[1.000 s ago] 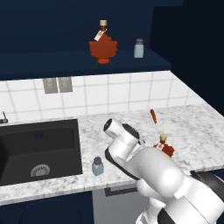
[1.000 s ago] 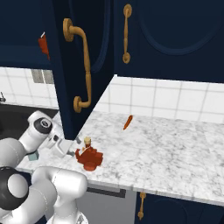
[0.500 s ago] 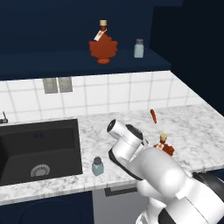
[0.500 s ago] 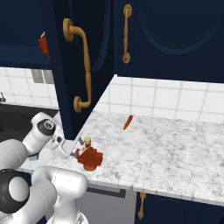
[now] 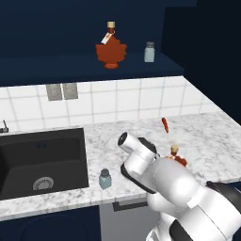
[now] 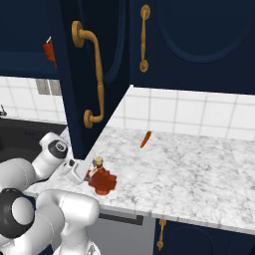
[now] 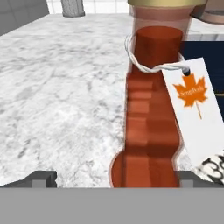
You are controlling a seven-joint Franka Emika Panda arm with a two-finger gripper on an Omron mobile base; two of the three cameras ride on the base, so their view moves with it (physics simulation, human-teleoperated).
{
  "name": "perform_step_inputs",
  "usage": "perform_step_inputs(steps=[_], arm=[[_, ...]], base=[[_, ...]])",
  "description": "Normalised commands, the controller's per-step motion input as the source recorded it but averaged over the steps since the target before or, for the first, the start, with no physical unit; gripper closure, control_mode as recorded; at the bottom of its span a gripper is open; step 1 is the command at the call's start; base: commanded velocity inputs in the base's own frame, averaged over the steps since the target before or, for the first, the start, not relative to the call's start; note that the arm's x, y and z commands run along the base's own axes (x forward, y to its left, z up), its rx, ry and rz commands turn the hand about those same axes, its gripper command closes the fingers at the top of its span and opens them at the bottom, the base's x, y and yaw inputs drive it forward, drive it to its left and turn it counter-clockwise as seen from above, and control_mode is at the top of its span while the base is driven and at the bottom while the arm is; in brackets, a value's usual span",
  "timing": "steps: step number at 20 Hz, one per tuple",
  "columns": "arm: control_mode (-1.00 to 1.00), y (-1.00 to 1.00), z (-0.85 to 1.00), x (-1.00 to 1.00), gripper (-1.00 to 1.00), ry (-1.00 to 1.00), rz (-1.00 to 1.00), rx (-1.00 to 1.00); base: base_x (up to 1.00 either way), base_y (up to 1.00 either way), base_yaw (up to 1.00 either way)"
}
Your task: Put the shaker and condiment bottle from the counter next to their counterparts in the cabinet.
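White tag [image 7: 192, 109] on the syrup bottle [image 7: 151, 127] neck, orange maple leaf printed on it with tiny words too small to read (black digits at its lower edge, cut off, maybe a 3)

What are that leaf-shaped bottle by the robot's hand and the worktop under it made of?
The maple-leaf syrup bottle looks like clear glass: red-brown liquid shows behind a pale rim. Its cap looks like tan cork, and its tag like white card on twisted string. The counter looks like polished marble: white with grey veining.
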Motion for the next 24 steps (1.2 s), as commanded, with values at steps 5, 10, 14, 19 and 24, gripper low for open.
perform_step_inputs(steps=[5, 10, 14, 19, 24], arm=[[-1.00, -0.05, -0.47, 0.34, 1.00, 0.00, 0.06, 0.00], [-1.00, -0.42, -0.01, -0.27, 1.00, 0.00, -0.01, 0.11], [-1.00, -0.88, 0.71, -0.72, 1.00, -0.03, 0.04, 0.17], [-1.00, -0.24, 0.96, -0.52, 1.00, 0.00, 0.27, 0.08], [-1.00, 0.13, 0.37, -0.11, 1.00, 0.08, 0.63, 0.04]], base=[[0.00, 0.00, 0.00], [0.00, 0.00, 0.00], [0.00, 0.00, 0.00], [0.00, 0.00, 0.00], [0.00, 0.00, 0.00]])
